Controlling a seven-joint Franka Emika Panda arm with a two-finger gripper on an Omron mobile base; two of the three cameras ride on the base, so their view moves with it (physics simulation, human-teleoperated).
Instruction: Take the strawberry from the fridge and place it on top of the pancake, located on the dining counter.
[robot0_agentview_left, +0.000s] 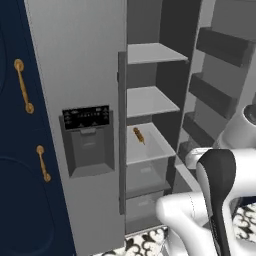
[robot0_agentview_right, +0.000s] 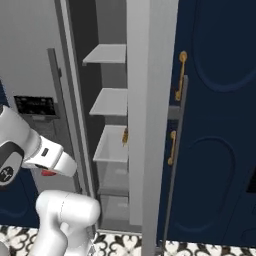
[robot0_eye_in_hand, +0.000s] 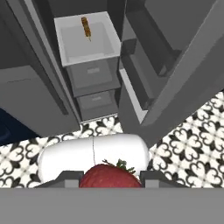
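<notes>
The strawberry (robot0_eye_in_hand: 109, 175), red with a green leafy cap, sits between my two dark fingertips (robot0_eye_in_hand: 70, 177), and my gripper (robot0_eye_in_hand: 111, 180) is shut on it. In the right base view the strawberry (robot0_agentview_right: 48, 173) is a small red spot under the white hand, low and left of the fridge opening. The fridge (robot0_agentview_left: 80, 75) is light grey, its right door swung open on grey shelves (robot0_agentview_left: 150, 102). The hand is outside the fridge, above the patterned floor. The pancake and the dining counter are out of view.
An elongated orange-and-brown food item (robot0_agentview_left: 138, 135) lies on a middle fridge shelf. The open door's bins (robot0_agentview_left: 220, 47) stand at the right. Navy cabinets with gold handles (robot0_agentview_left: 23, 86) flank the fridge. Black-and-white patterned floor tiles (robot0_eye_in_hand: 197, 140) lie below.
</notes>
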